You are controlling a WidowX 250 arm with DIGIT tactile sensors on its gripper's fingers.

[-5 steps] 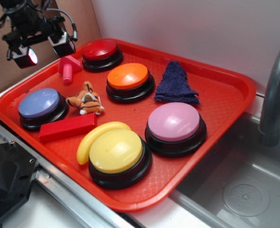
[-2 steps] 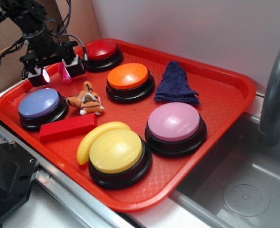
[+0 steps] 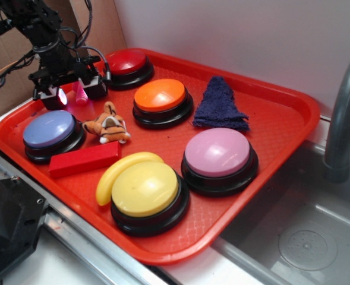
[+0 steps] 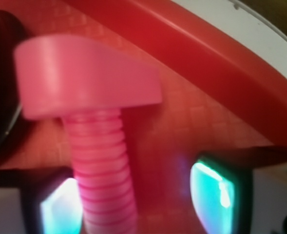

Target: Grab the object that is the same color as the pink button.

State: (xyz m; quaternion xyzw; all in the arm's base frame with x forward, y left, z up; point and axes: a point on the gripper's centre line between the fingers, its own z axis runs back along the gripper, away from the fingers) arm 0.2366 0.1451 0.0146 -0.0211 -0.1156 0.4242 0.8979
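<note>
The bolt lies on the tray at its far left corner, just left of the red button and beyond the blue button. In the exterior view only a sliver of its pink shaft shows between the two finger blocks; the head is hidden behind the arm. The wrist view gives it plainly: the bolt fills the left half of the frame, triangular head up top, threaded shaft running down toward the camera, resting on the tray floor.

The gripper is down at tray level and straddles the shaft. It is closing, jaws still apart: in the wrist view the left pad sits just beside the shaft, perhaps touching it, while the right pad is apart from it with bare tray between. So the shaft is off-centre in the gap, nearer the left pad.

As I judge it, the reach and the descent are done and the right thing has been picked out: its colour matches the pink button at the near right. What is left is the squeeze and the lift. The bolt does not look lifted.

The tiger toy and red block lie nearer, apart from the gripper; the orange button, cloth, yellow button and banana are well apart
</note>
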